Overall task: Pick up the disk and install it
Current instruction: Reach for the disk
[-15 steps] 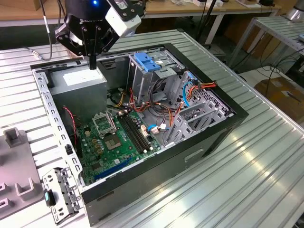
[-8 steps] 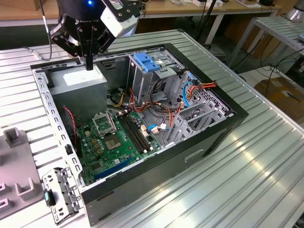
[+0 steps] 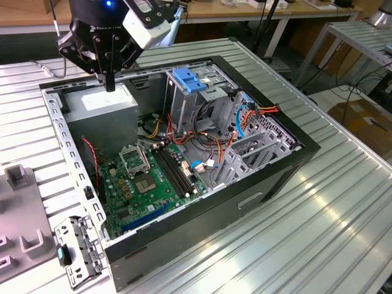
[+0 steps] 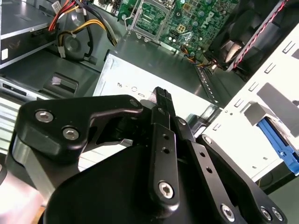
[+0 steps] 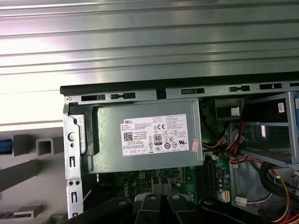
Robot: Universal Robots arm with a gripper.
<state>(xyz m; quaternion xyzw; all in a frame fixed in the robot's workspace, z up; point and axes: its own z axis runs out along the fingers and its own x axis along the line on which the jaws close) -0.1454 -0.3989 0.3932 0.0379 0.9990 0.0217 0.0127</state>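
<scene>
Evidently before pick-up: the claw (image 3: 110, 83), clenched on nothing, hangs above the power supply (image 3: 98, 105) in a corner of the open computer case (image 3: 202, 223); where the disk lies cannot be told, and any grasp calls for unclenching first.

The ribbed silver metal table (image 3: 343, 202) is seen to be smooth and shiny. The grey metal power-supply box (image 5: 107, 140) is dull, and a white paper sticker (image 5: 156, 135) is stuck on it. The black gripper (image 3: 110, 86) is matt, and the blue handle (image 3: 190, 79) is made of smooth plastic.
</scene>
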